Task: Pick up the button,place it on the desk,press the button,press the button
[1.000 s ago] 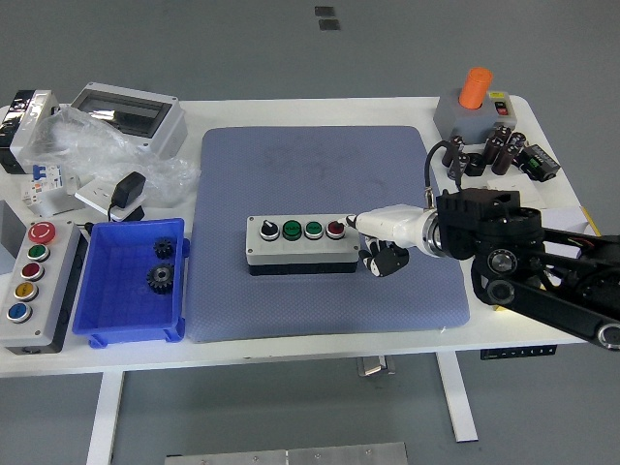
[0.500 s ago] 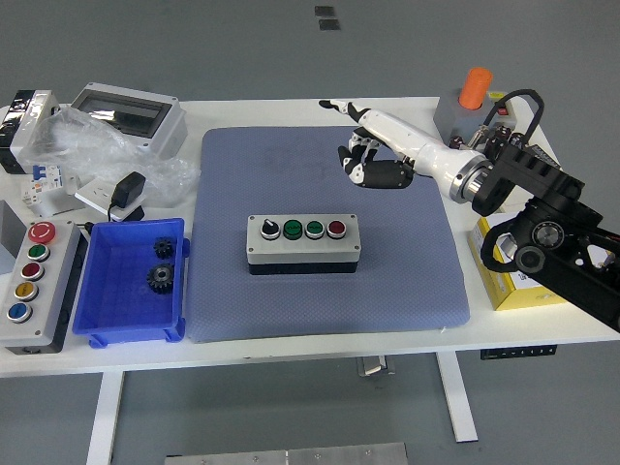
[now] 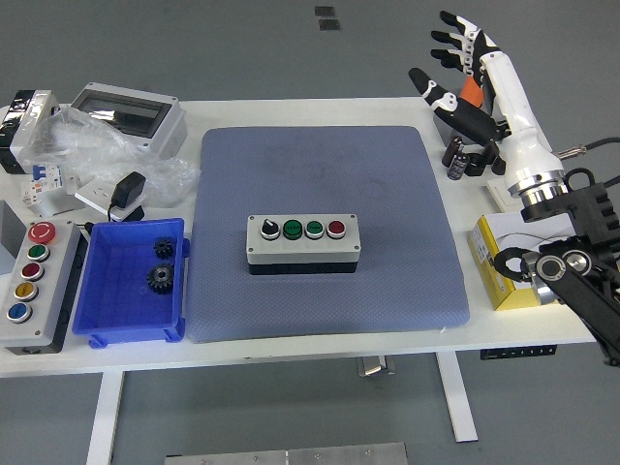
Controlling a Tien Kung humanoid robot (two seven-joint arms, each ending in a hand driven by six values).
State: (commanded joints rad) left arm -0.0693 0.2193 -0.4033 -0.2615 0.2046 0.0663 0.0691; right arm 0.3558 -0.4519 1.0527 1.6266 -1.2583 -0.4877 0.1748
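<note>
Right hand [image 3: 463, 73] raised over table's far right corner, fingers spread, empty, hiding most of orange-topped grey box [image 3: 469, 92]. Four-button control box [image 3: 303, 243] mid blue mat [image 3: 325, 228]. Blue bin [image 3: 134, 281] with gears left.

A matt, finely textured blue-grey mat [image 3: 320, 174] covers the smooth white table [image 3: 320, 344], bearing a grey plastic button box [image 3: 302, 244] with glossy caps, beside a shiny blue plastic bin [image 3: 97, 291], crinkled clear plastic wrap [image 3: 87, 145] and the glossy white-shelled right hand [image 3: 470, 73].
</note>
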